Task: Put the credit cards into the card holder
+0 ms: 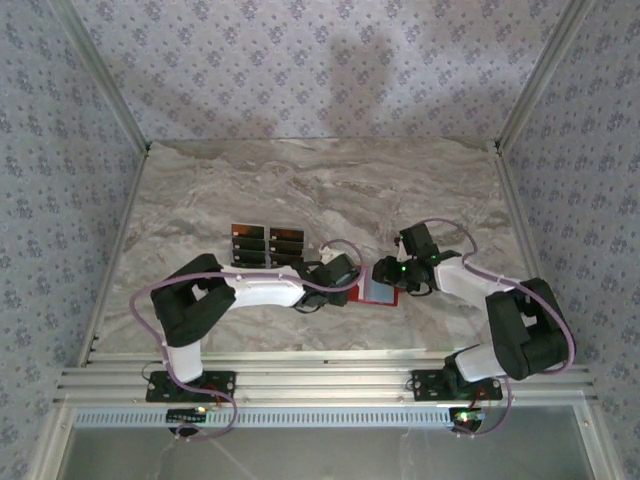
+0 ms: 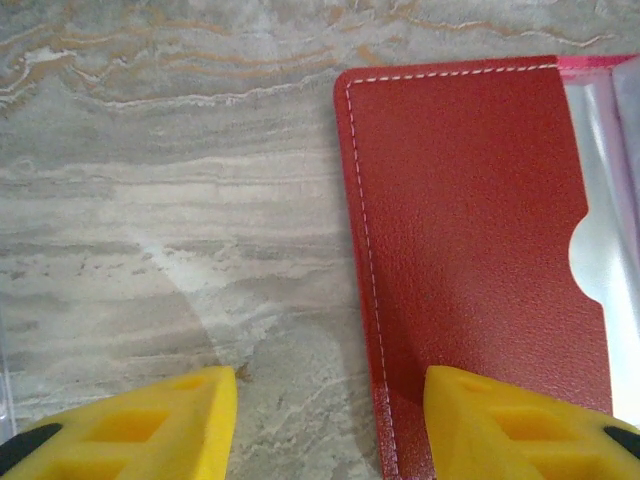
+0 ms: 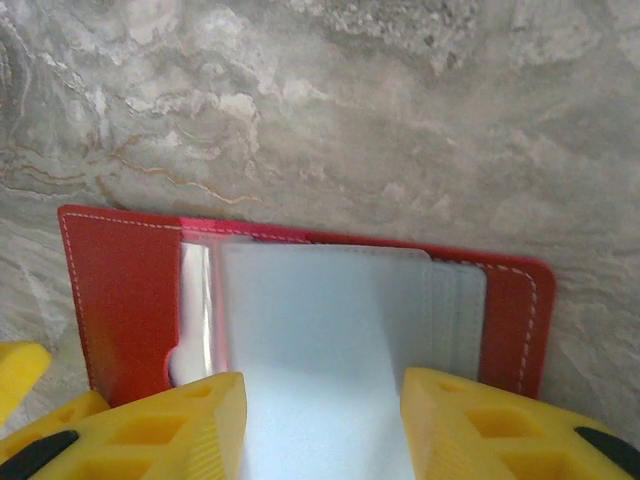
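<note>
The credit cards [image 1: 267, 245] lie as a block of small black rectangles on the marble, left of and behind both grippers. The card holder [image 1: 378, 292] lies open on the table, red outside with pale clear sleeves [image 3: 320, 310] inside. My left gripper [image 2: 330, 430] is open astride the holder's left edge. One of its fingers [image 2: 510, 425] is over the red flap [image 2: 460, 220], the other over bare marble. My right gripper [image 3: 322, 430] is open over the holder's far side. A pale sleeve rises between its fingers.
Marble tabletop [image 1: 300, 180] with patterned walls on three sides and metal rails along the edges. Both arms meet at the holder near the table's middle front. There is open marble behind the cards and to the far right.
</note>
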Action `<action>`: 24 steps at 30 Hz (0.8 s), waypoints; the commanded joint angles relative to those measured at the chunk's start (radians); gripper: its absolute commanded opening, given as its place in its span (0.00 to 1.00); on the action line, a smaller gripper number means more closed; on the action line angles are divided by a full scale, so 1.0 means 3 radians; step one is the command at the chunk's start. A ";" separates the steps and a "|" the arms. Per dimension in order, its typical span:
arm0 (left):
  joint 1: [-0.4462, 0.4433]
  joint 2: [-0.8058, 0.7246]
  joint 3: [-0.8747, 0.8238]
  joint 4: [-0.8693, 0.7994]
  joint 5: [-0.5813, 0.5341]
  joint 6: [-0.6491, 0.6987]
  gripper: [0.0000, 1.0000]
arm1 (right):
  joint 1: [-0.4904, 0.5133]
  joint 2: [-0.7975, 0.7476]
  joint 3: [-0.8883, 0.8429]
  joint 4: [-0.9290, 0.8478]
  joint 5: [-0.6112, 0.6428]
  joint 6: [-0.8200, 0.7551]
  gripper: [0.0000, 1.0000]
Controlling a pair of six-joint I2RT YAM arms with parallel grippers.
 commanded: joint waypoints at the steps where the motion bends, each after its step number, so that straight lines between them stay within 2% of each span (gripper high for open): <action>1: -0.0024 0.0042 -0.0065 0.0051 0.0043 -0.0020 0.52 | 0.0023 0.0134 0.0026 -0.0049 -0.0027 -0.0023 0.48; 17: -0.0044 -0.0135 -0.0336 0.0376 0.0056 -0.0050 0.53 | 0.0312 0.0169 0.0153 0.0115 -0.0149 0.0209 0.48; 24: -0.0049 -0.0427 -0.0605 0.0644 0.0057 0.0018 0.59 | 0.0313 0.0181 0.0118 0.0157 -0.0132 0.0301 0.48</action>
